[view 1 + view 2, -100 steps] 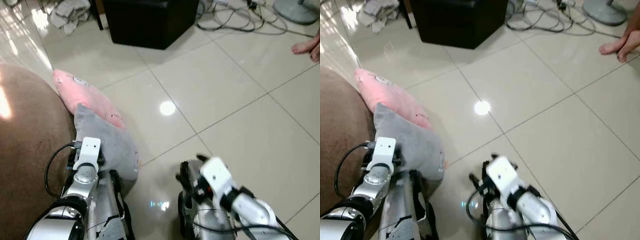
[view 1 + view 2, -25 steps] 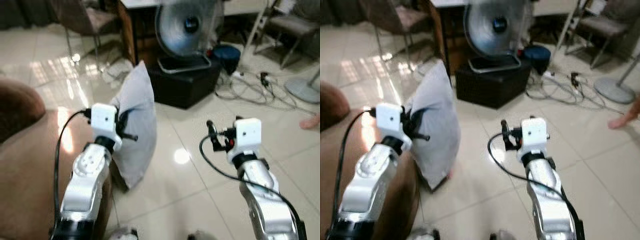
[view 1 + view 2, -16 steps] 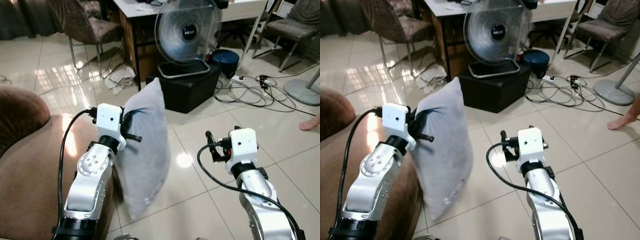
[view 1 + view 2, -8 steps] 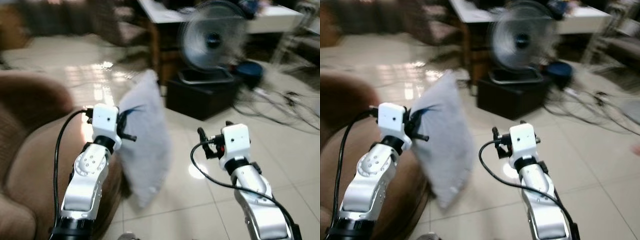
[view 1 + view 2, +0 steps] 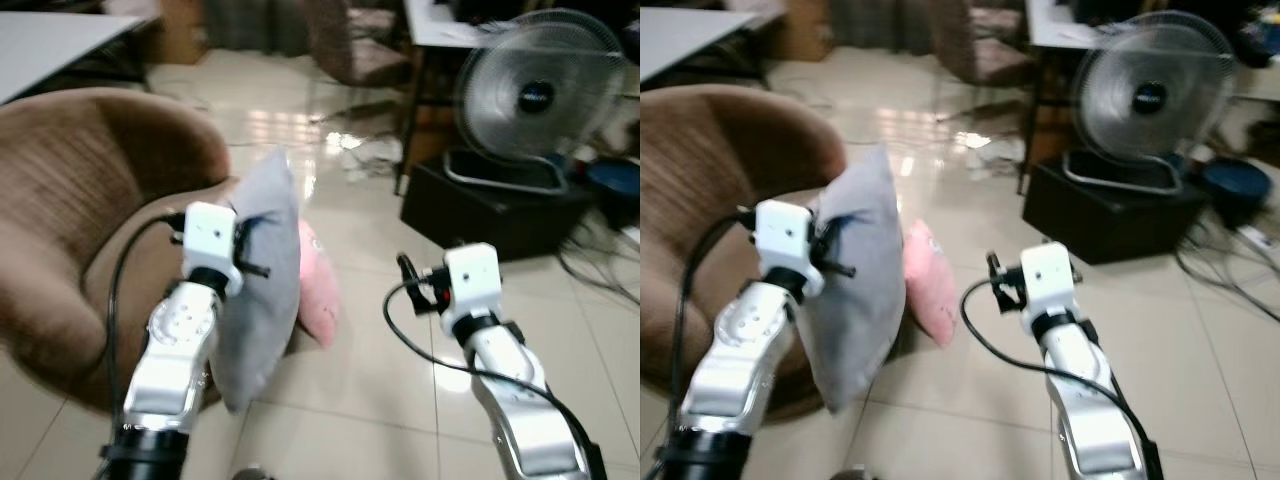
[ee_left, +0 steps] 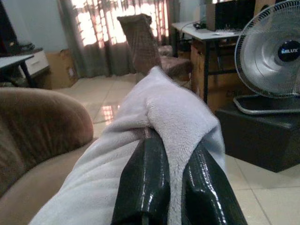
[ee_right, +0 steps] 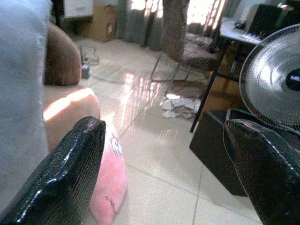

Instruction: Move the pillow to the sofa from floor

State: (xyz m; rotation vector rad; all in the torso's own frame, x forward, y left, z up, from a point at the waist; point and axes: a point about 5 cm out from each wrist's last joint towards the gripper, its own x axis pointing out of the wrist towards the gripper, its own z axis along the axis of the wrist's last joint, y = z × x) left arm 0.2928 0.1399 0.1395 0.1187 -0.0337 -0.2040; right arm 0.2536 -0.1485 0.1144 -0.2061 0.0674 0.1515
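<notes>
The grey pillow (image 5: 262, 275) hangs in the air off the floor, pinched by its upper edge so that its soft, plush body droops down to a rounded lower corner. It is plain grey, fleecy and slack, and folds over the fingers where they bite. The left gripper (image 6: 161, 180) is clamped on that upper edge — the two black fingers (image 6: 140, 183) are pressed together with a ridge of fabric between them. Held this way the pillow dangles clear of the tiles, which suits carrying it, and it sits just in front of the outer side of the brown sofa (image 5: 70, 210), near the rounded armrest. Judging from that, the lift is done and the pillow has yet to be swung over the seat and let go.

A second pillow, pink (image 5: 318, 290), leans against the sofa's base on the tiled floor (image 5: 380, 400), just behind the grey one. The right gripper (image 7: 164, 164) is raised beside it, empty, its fingers spread wide apart. Farther off, a standing fan (image 5: 535, 100) rests on a black box (image 5: 490, 215) beyond the sofa.
</notes>
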